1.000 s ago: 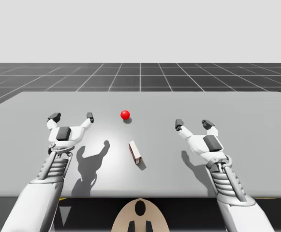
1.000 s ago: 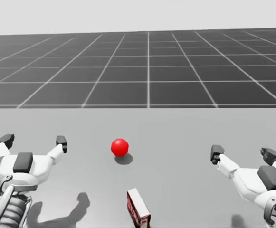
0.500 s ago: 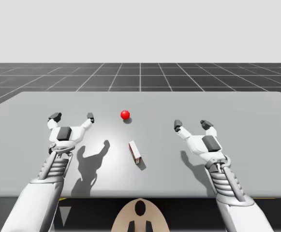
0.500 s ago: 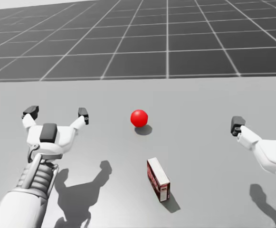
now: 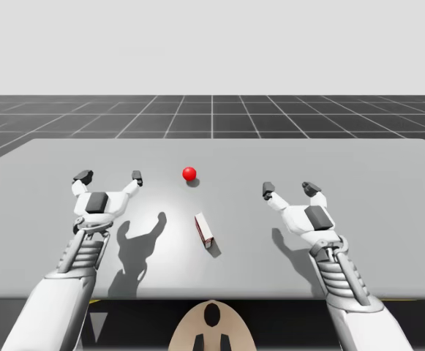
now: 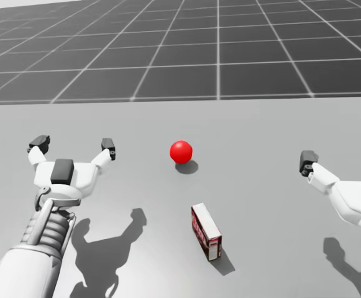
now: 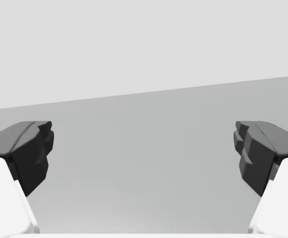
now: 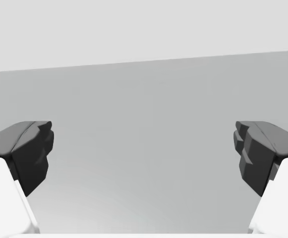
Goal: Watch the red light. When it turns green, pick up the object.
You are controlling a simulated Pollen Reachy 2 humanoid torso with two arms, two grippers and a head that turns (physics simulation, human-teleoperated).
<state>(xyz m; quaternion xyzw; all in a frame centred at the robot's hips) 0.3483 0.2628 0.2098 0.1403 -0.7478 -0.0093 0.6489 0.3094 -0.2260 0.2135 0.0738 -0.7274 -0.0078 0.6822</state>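
High view: left hand (image 5: 110, 176), right hand (image 5: 290, 189) splayed, apparently above table (image 5: 388, 190).

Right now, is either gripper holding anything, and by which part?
Nothing is held. My left gripper and right gripper are both open, well apart from the small red-and-white box on the grey table.

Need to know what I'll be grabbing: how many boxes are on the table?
1. The box lies just nearer me than the red light, slightly to its right. No others seem hidden.

Grey table (image 5: 388, 219), dark gridded floor (image 5: 212, 113)
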